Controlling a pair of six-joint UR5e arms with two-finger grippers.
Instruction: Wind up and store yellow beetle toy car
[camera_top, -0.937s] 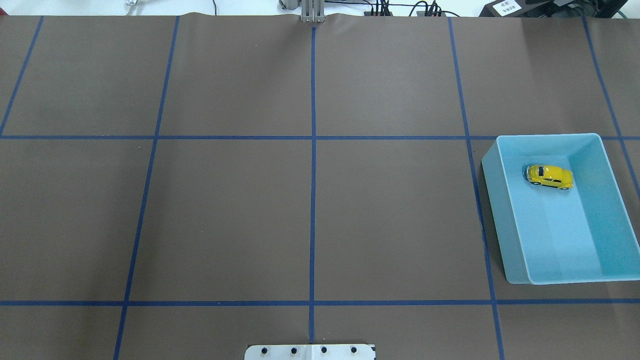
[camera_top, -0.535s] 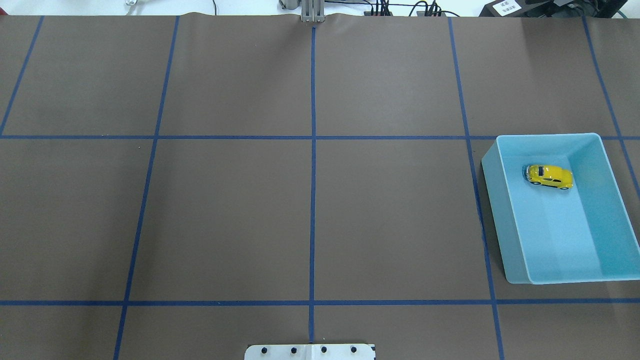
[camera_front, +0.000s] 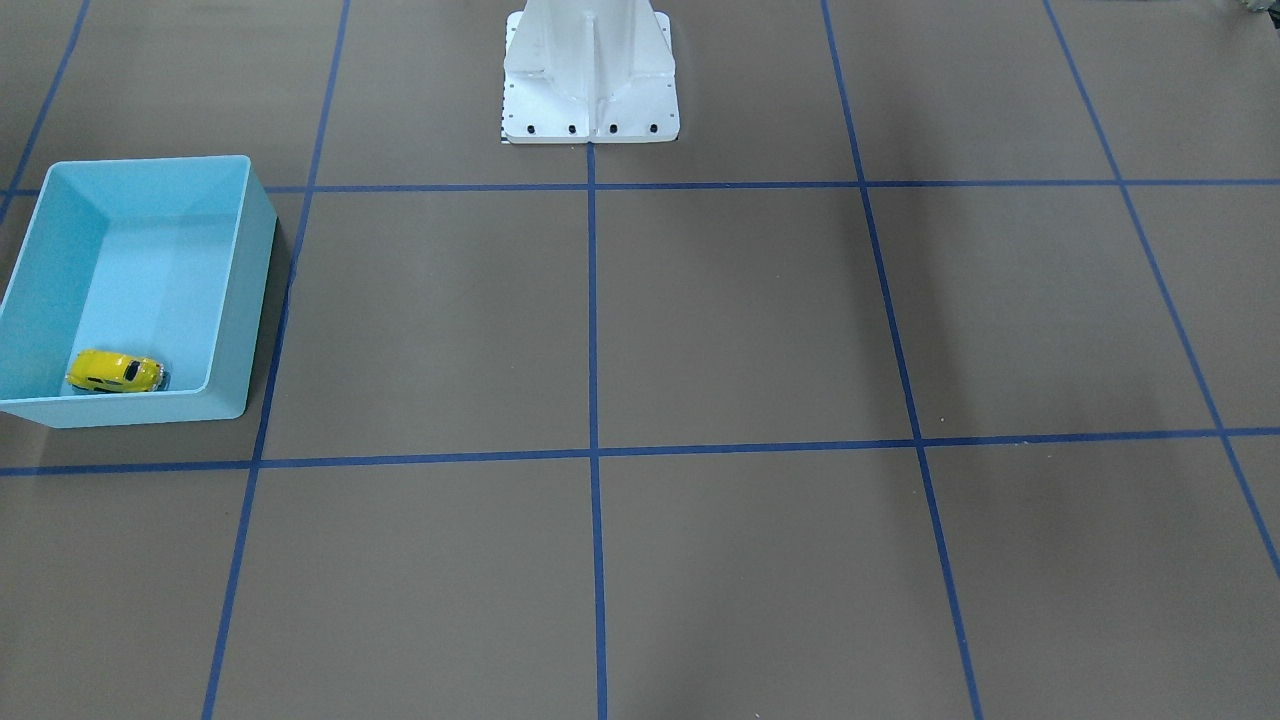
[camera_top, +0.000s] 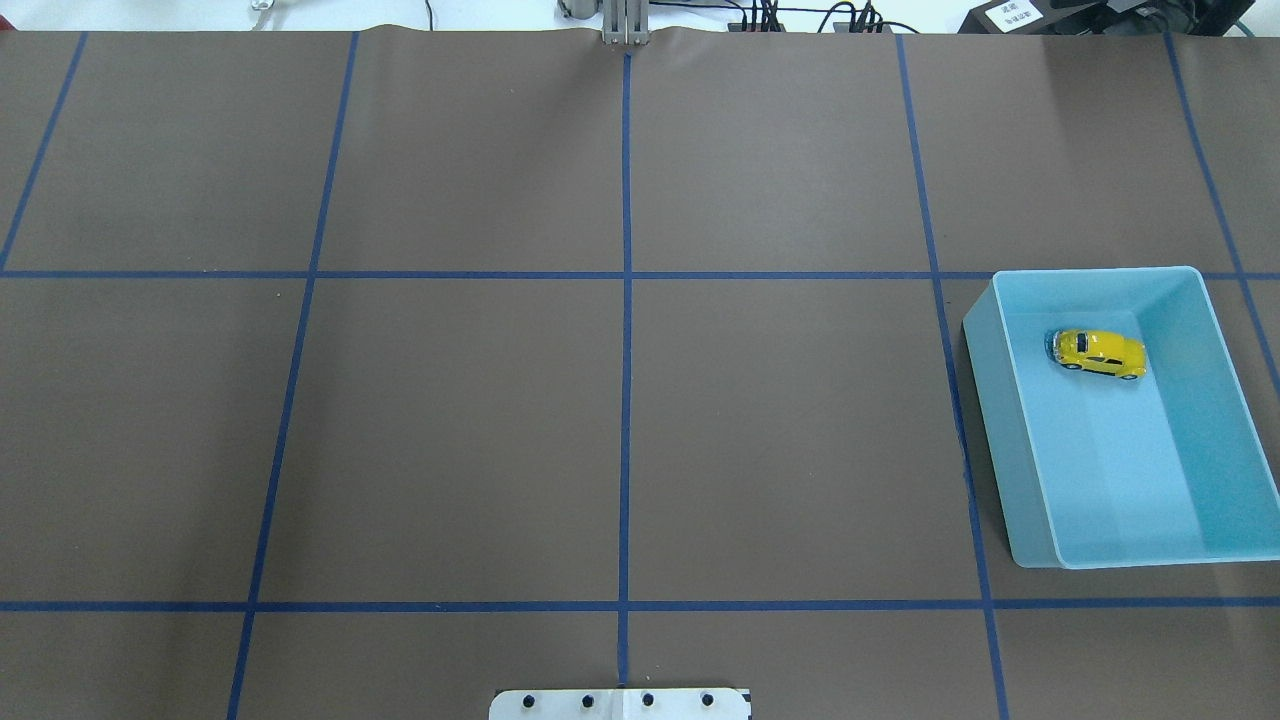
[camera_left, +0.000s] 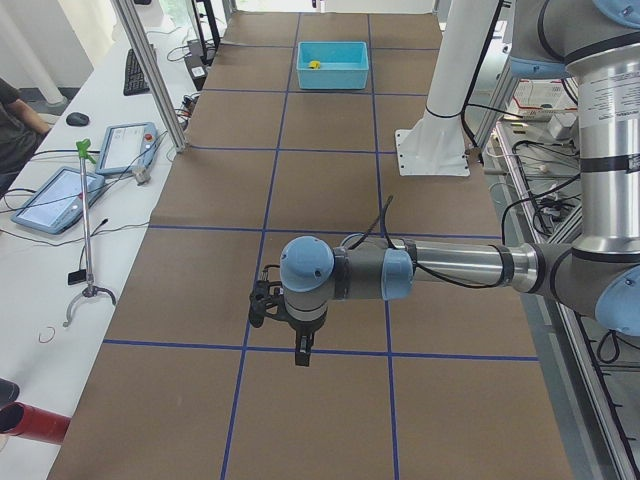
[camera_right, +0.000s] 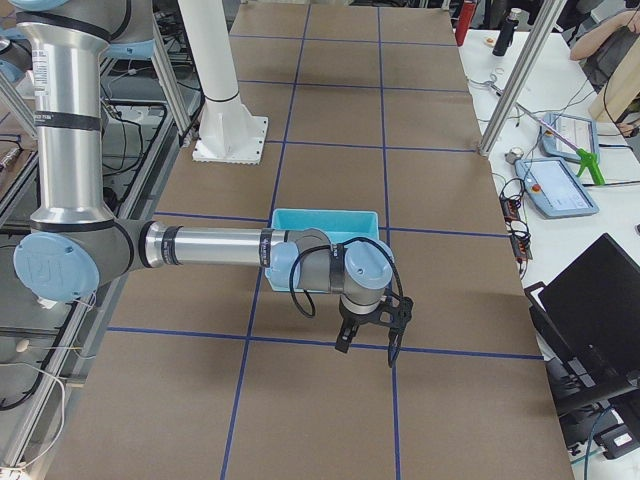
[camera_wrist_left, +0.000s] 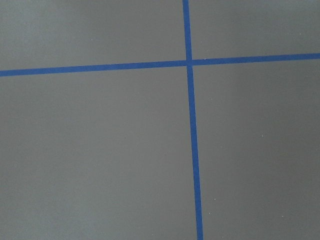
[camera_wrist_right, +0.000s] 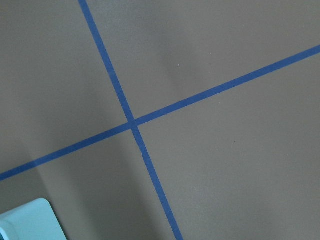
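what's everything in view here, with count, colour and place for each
yellow beetle toy car: 1, yellow, inside the bin
bin: 1, light blue, robot's right side of the table
table: 1, brown with blue tape grid
tablets: 2, grey, side bench
laptop: 1, black, side bench
base post: 1, white, centre of robot's table edge
left tool: 1, black, over the table, open or shut unclear
right tool: 1, black, over the table near the bin, open
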